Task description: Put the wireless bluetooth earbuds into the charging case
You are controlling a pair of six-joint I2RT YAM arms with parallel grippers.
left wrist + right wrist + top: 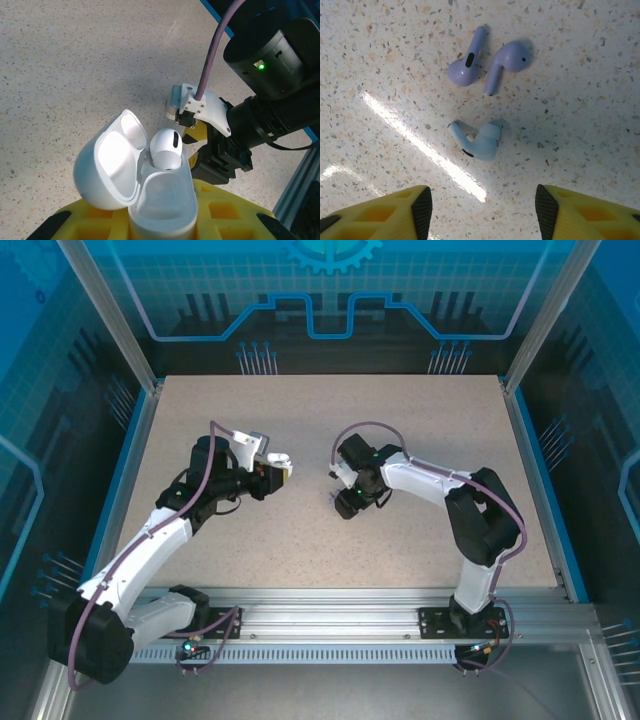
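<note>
The left gripper (pixel 160 222) was pinched on the lower body of the charging case (pixel 162 197), held up left of the table's middle, with the lid (pixel 112 160) swung open and a white earbud (pixel 166 147) seated inside. Just to its right, the right gripper (pixel 482 210) hung with its fingers (pixel 422 207) spread and nothing between them. Below it, on the table (pixel 590 125), lay a lavender earbud (pixel 467 62), a second lavender earbud (pixel 507 60) just beside it, and a pale bluish earbud (pixel 482 142) near both.
</note>
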